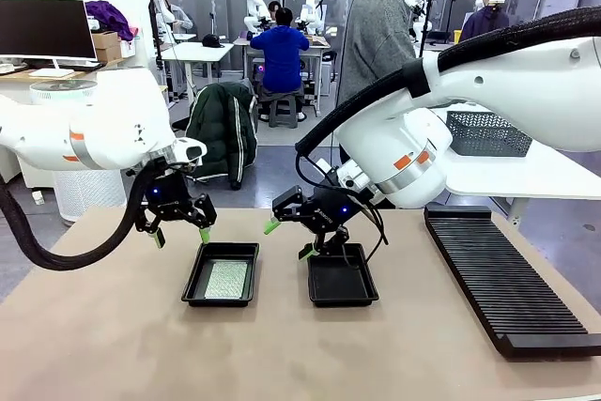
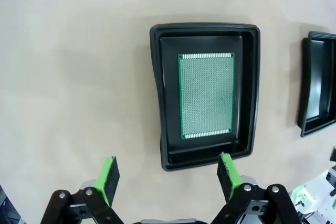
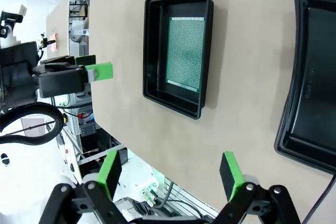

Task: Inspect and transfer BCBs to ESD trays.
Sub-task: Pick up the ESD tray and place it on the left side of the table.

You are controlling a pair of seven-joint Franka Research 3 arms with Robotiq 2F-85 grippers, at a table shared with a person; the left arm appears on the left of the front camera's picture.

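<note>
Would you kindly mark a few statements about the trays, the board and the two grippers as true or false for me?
1. The left-hand ESD tray holds a green circuit board lying flat on its floor. True.
2. The right-hand ESD tray also holds a board. False: its floor is bare.
3. The left gripper is shut on a board. False: its jaws are open, it holds nothing, and it hangs above the table beside the left-hand tray.
4. The long black slotted rack lies on the robot's right of both trays. True.
5. The right gripper is open and holds nothing. True.
</note>
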